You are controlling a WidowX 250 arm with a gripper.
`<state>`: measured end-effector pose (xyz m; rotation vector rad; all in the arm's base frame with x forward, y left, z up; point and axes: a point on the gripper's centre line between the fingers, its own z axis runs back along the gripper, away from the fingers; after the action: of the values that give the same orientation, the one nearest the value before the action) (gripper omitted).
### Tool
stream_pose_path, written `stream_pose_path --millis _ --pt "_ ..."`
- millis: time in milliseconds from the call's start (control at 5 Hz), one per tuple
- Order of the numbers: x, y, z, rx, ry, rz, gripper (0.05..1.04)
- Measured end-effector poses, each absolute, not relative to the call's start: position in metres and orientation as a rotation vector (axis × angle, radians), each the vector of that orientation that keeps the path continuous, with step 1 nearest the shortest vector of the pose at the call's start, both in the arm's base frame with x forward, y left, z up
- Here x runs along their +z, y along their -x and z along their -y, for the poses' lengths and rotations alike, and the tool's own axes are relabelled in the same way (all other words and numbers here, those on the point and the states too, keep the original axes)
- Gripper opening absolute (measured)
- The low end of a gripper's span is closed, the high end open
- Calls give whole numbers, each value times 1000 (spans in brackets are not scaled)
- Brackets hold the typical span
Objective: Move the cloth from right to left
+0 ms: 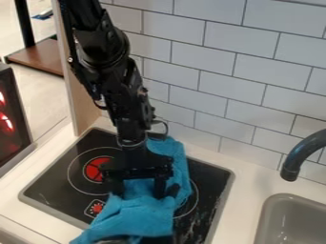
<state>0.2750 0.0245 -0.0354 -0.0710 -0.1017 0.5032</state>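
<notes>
The black gripper [137, 189] hangs down over the middle of the stove, its two fingers wide apart and pointing at the cloth. The blue cloth [137, 212] lies crumpled across the stovetop, running from behind the gripper at the back, beneath it, to the front edge at the lower left. Some of the cloth shows between the fingers, which touch it or stand just over it; I cannot tell which. Part of the cloth behind the gripper is hidden by the arm.
The black stovetop [57, 183] has a red-centred burner left of the gripper. At the right are a grey sink [290, 221] and a dark faucet [304, 151]. A white tiled wall [255, 71] rises behind, and a wooden panel [83, 102] stands at the back left.
</notes>
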Motion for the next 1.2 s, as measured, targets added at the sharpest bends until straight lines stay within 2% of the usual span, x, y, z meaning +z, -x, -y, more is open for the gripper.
stream_pose_path --millis 1000,1200 --pt "-37 -293 -126 762 21 124 999" --pt "-37 -295 -140 818 36 126 999"
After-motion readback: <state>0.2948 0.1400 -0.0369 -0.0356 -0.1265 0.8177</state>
